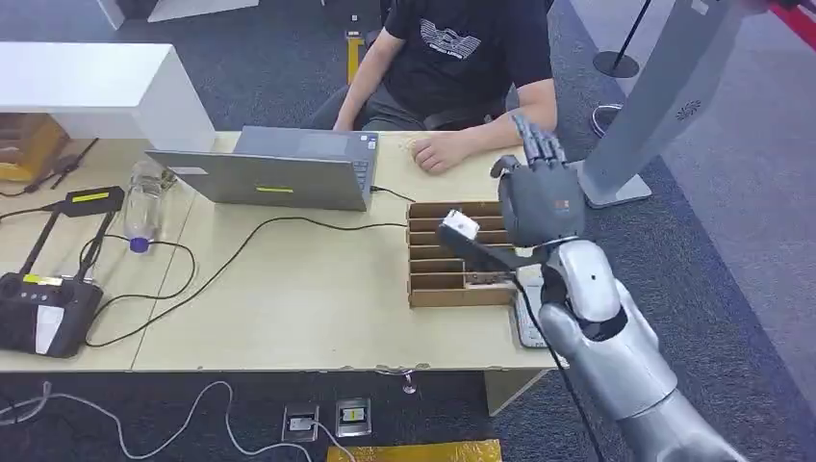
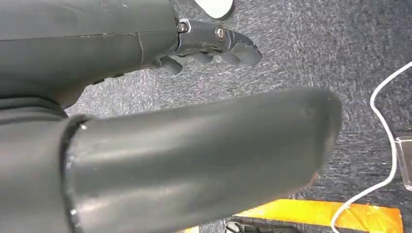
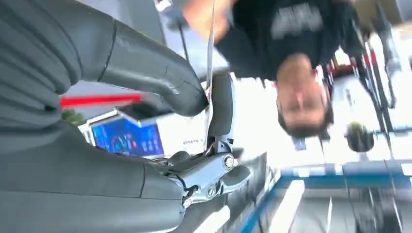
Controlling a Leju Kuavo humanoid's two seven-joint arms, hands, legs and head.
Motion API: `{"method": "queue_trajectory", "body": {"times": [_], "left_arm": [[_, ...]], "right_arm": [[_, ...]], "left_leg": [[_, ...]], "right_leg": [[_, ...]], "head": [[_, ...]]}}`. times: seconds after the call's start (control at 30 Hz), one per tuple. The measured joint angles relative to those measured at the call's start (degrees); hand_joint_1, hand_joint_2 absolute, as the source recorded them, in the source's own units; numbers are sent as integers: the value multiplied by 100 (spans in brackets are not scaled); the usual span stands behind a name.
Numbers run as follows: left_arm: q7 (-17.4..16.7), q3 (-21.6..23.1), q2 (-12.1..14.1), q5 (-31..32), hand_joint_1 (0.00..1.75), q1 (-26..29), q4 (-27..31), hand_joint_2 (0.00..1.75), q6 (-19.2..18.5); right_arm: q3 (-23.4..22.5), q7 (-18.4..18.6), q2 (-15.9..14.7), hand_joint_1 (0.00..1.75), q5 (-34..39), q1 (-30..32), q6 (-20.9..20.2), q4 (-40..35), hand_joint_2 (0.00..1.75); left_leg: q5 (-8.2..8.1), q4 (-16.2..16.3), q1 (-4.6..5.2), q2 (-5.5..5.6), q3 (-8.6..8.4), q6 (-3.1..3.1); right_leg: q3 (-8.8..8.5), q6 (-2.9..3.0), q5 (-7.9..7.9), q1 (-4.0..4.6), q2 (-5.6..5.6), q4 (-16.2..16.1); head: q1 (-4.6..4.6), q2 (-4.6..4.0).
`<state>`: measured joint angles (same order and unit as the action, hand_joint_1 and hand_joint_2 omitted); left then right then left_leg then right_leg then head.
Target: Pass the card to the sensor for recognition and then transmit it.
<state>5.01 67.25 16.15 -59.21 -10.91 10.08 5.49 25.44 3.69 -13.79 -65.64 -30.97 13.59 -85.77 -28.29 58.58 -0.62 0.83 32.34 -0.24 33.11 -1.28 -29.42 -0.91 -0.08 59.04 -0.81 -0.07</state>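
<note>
The right hand [image 1: 539, 192] is raised above the slotted box [image 1: 460, 252], just short of the person [image 1: 462, 67] seated behind the table [image 1: 289, 308]. In the right wrist view a thin card [image 3: 211, 73] stands edge-on, pinched between the thumb [image 3: 145, 68] and a finger [image 3: 221, 104]. So the card is held, up off the table.

The step in hand looks like the hand-over, or the lift toward the sensor; which device is the sensor I cannot tell. To do it well, keep the pinch firm on the card's lower part and leave the far edge free for taking. Move slowly, so the thin card does not twist out.

The left hand [image 2: 214, 46] hangs over carpet on the near side of the table, fingers open and nearly straight, holding nothing.

Writing: the person's black shirt bears a white print, unreadable. The laptop [image 1: 279, 168] carries a yellow sticker, also too small to read.
</note>
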Motion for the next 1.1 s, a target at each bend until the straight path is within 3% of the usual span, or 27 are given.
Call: {"method": "queue_trajectory", "body": {"times": [0.2,0.47,0.67,0.83,1.1], "left_arm": [[33,0,0,-2,0,0,0,0,-13],[35,0,0,116,0,-19,0,0,-61],[-52,13,-4,269,0,-157,0,0,-120],[-103,24,-9,306,0,-243,0,0,-127],[-216,28,-20,407,0,-309,0,0,-142]], "right_arm": [[-308,-166,-39,175,306,-200,-55,-546,175],[-382,-138,-57,175,258,-237,103,-404,175],[-328,-297,59,175,-214,-604,557,622,175],[-253,-299,219,175,-383,-873,625,1510,175],[-157,-260,394,175,-477,-1112,669,2305,175]], "left_leg": [[0,0,0,-2,1,0],[0,-1,-1,-2,3,0],[2,-1,-1,2,9,0],[3,-1,-2,5,10,2],[3,-1,-1,5,12,2]], "right_leg": [[0,0,0,0,4,0],[0,0,0,0,4,1],[0,1,0,0,-7,3],[0,1,0,2,-10,3],[2,3,-1,1,-9,2]], "head": [[2,0],[0,0],[0,0],[-2,0],[0,0]]}}
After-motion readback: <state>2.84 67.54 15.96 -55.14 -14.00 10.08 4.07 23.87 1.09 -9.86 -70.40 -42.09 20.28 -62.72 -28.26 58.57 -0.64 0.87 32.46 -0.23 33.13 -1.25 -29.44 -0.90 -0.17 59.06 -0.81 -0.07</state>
